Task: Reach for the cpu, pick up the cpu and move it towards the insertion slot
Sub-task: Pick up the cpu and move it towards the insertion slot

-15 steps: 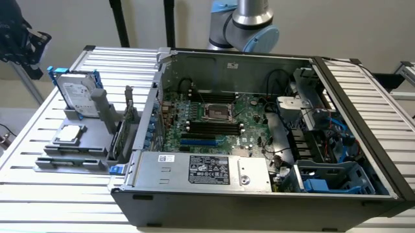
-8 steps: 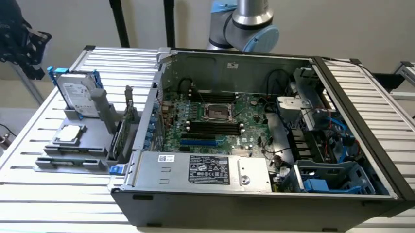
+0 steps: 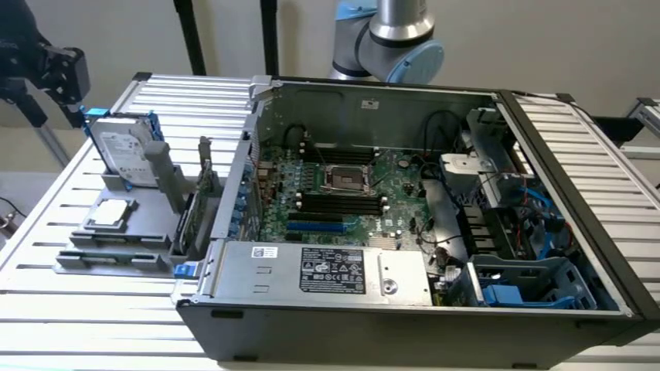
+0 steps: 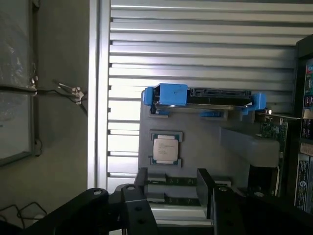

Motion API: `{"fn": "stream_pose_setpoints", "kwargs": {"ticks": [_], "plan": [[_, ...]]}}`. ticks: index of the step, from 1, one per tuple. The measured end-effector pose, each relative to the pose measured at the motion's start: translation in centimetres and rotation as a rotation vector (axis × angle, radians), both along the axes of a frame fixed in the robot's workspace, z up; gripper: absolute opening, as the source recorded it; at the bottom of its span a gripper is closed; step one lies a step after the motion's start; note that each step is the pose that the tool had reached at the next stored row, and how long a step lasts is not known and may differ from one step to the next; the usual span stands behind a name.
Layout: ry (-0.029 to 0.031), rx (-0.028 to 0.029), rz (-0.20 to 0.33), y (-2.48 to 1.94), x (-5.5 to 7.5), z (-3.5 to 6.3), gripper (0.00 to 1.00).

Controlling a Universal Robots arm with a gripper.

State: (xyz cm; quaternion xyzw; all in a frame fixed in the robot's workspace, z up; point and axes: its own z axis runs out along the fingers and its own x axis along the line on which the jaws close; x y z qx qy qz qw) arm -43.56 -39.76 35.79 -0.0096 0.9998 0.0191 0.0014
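Exterior view: a slatted metal desk [image 3: 93, 309] carries an open computer case [image 3: 413, 332] and, on the exterior view's left of it, a grey holder [image 3: 144, 232]. Holder contents: the cpu [image 3: 110, 214] lies flat in a square recess, silvery top upward, and a hard drive [image 3: 126, 151] with blue rails stands upright in a slot behind it. Case contents: the insertion slot [image 3: 345, 179], a shiny frame around a dark centre, sits on the green board and holds no chip. The long black memory slots [image 3: 341, 202] lie just beside it toward the camera. A labelled power supply [image 3: 330, 270] runs along the near wall, with a blue drive caddy [image 3: 521, 292] in the corner at the exterior view's right. The arm [image 3: 397, 31] rises behind the case. Wrist view: the pincer [image 4: 173, 178] is spread wide, its two dark fingers [image 4: 142, 188] well apart with nothing held between them. They hang above the holder, over its narrow slots (contents there too dim to name). The cpu [image 4: 165, 149] rests seated in its recess, clear of both fingers and untouched, between the hard drive and the pincer.
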Motion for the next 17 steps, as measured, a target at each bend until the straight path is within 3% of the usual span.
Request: {"fn": "stream_pose_setpoints", "kwargs": {"ticks": [1,2,15,17], "plan": [[0.0001,-0.0001,0.0,0.0,0.0,-0.17,0.53],[0.0001,0.0,0.0,0.0,0.0,-0.36,0.6],[0.0,0.0,0.0,-0.03,0.0,-2.73,0.6],[0.0001,0.0,0.0,-0.03,0.0,-3.09,0.67]]}}
